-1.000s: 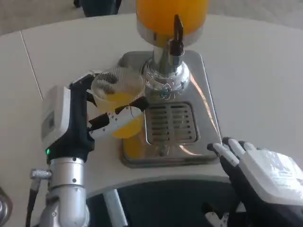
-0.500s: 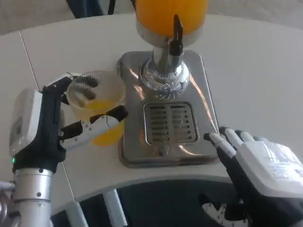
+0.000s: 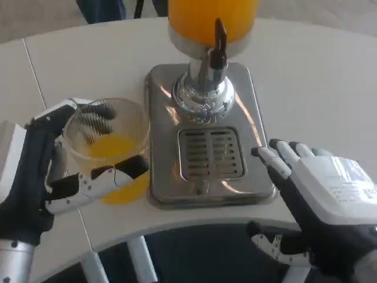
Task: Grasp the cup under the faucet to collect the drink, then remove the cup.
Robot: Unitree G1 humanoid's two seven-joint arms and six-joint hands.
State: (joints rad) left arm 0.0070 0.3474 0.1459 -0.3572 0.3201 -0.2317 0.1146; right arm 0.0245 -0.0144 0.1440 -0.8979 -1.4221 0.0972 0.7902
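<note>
Right, I'm on the last step: the cup, holding some orange drink, is off the drip tray and is held up at the left of the frame, just beside the steel base and clear of the faucet. Next I'd judge it needs a level carry and a gentle set-down on the table. My left hand wraps the cup, fingers closed around its wall. My right hand, lower right, holds nothing, fingers spread near the base's corner.
</note>
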